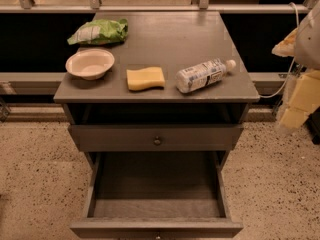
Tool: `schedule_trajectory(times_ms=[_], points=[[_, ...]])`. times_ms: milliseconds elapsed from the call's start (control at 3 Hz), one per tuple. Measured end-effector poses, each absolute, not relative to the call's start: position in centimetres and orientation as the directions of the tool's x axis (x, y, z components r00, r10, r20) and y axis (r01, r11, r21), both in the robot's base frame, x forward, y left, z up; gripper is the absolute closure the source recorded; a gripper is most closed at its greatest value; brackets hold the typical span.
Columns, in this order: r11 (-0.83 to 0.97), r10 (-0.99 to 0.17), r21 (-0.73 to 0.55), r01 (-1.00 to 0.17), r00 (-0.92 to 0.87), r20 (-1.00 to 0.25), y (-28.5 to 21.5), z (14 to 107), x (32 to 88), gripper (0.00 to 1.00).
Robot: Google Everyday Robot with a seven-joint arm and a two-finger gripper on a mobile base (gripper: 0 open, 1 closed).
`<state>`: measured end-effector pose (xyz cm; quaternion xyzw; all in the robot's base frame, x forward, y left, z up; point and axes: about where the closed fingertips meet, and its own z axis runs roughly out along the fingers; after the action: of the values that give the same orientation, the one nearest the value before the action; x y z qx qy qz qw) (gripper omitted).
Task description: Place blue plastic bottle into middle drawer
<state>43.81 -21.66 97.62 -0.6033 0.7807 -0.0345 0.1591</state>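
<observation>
Sponge (145,78) beside blue plastic bottle (202,75), pincer (297,101) at right edge

Office, perhaps: terrazzo floor (35,179); pincer (296,100) rightmost.

Dim, warm indoor light on my feed, falling softly from above.

I see the desk (165,39) top evenly lit, with a dull sheen toward its back edge. The bowl (90,63) throws a short, soft shadow toward the front left corner. The blue plastic bottle (202,75) near the front right corner carries small pale highlights. Under the front edge the open slot is nearly black, and the middle drawer (155,184) floor darkens toward its back. Past the right edge the gripper (297,101) is a pale yellowish smear, washed out and out of focus.
</observation>
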Motion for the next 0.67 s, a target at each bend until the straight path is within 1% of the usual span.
schedule_trajectory(times_ms=[333,667], points=[[0.27,-0.953,-0.246,-0.931,-0.221,-0.207,-21.7,97.6,43.8,0.0],[0.169,-0.973,-0.26,-0.951,-0.12,-0.196,-19.9,97.1,47.3,0.0]])
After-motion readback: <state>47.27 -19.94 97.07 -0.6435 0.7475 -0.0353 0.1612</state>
